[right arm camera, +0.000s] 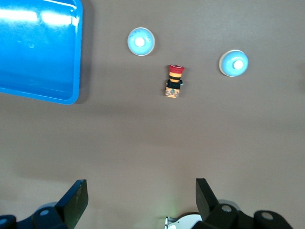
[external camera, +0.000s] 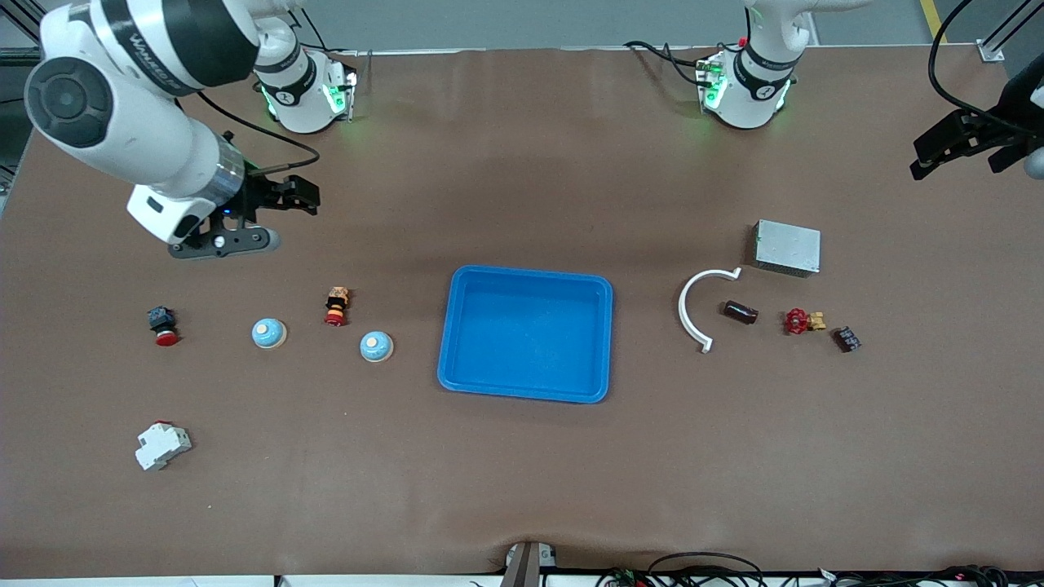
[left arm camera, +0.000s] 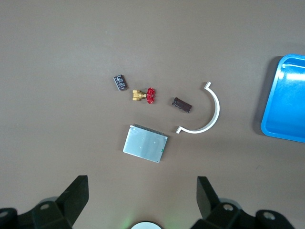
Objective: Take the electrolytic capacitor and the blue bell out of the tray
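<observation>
Two pale blue bells [external camera: 268, 333] [external camera: 376, 346] sit toward the right arm's end of the table, and both show in the right wrist view [right arm camera: 141, 41] [right arm camera: 233, 63]. The capacitor [external camera: 740, 312], a dark brown cylinder, lies on its side toward the left arm's end, beside a white curved clip [external camera: 700, 308]; the left wrist view shows it too [left arm camera: 182, 105]. The blue tray [external camera: 604, 338] stands mid-table with nothing in it. My right gripper [external camera: 287, 198] hangs open over bare table with nothing between its fingers [right arm camera: 142, 198]. My left gripper [external camera: 966, 151] is open and empty as well [left arm camera: 142, 195], high over the table's end.
Close to the capacitor are a red-handled brass valve [external camera: 803, 320], a small black component [external camera: 847, 339] and a metal box [external camera: 787, 247]. Around the bells stand a red-capped push button [external camera: 337, 306], a black-based red button [external camera: 163, 324] and a white breaker [external camera: 161, 445].
</observation>
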You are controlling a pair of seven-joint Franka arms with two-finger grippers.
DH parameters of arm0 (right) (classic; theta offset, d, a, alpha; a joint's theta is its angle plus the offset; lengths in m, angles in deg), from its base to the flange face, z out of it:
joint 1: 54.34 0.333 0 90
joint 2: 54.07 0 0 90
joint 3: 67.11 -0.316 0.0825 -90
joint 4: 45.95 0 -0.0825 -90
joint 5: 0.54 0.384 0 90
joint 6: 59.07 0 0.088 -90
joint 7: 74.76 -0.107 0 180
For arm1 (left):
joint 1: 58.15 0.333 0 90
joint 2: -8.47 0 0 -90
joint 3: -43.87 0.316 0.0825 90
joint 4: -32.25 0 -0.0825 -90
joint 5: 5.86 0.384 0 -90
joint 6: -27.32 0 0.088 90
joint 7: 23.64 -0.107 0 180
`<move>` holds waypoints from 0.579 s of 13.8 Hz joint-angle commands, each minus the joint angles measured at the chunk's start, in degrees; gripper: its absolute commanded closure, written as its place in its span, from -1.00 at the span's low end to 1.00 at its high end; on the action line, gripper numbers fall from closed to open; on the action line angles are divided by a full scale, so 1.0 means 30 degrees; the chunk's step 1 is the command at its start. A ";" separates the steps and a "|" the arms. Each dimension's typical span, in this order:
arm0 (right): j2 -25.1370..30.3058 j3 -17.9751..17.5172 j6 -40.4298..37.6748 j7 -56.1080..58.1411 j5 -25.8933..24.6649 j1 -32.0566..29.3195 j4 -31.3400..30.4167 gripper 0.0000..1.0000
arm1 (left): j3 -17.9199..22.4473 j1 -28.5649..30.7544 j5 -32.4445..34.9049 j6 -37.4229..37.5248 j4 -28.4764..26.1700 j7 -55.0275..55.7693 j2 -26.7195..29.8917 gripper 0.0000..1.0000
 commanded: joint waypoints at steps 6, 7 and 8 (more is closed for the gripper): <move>0.0985 0.1711 -0.0105 0.1564 -0.0096 -0.1924 0.0821 -1.00 | -0.0174 0.0045 0.0041 -0.0012 0.0003 -0.0335 0.0260 -1.00; 0.0985 0.2209 -0.0076 0.2357 -0.0125 -0.1982 0.0880 -1.00 | -0.0174 0.0046 0.0041 -0.0012 -0.0026 -0.0336 0.0289 -1.00; 0.0985 0.2794 -0.0047 0.2741 -0.0125 -0.2070 0.1142 -1.00 | -0.0174 0.0046 0.0041 -0.0041 0.0003 -0.0365 0.0319 -1.00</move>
